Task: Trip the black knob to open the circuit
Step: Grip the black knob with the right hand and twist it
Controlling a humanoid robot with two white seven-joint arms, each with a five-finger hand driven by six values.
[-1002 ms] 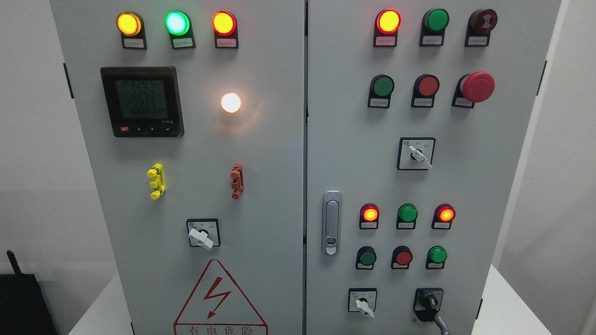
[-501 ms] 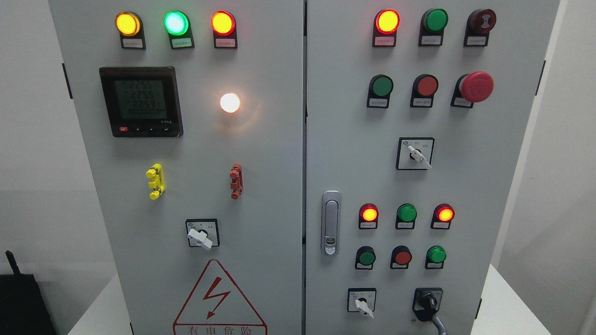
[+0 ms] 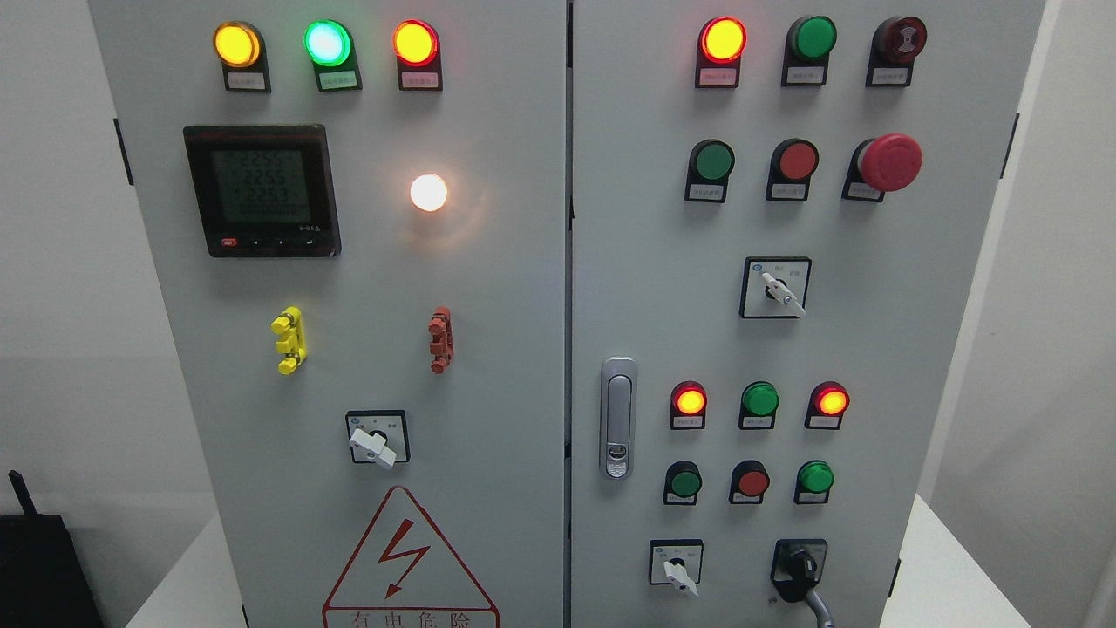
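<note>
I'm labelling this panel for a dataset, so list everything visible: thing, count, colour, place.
black knob: 1, black, right door bottom.
selector switches: 3, white handles, left door low, right door middle and bottom.
lit lamps: 7; 6 amber, green or red along both tops and right lower; 1 white, left middle.
unlit buttons: 7, green or red, right door.
emergency stop: 1, red, right upper.
meter: 1, black, left upper.
door latch: 1, silver, right door.
Robot hands: none in view.

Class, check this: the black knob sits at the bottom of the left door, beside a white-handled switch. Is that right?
Not quite. The head view shows the black knob at the bottom of the right door, not the left. The white-handled switch is indeed beside it.
</note>
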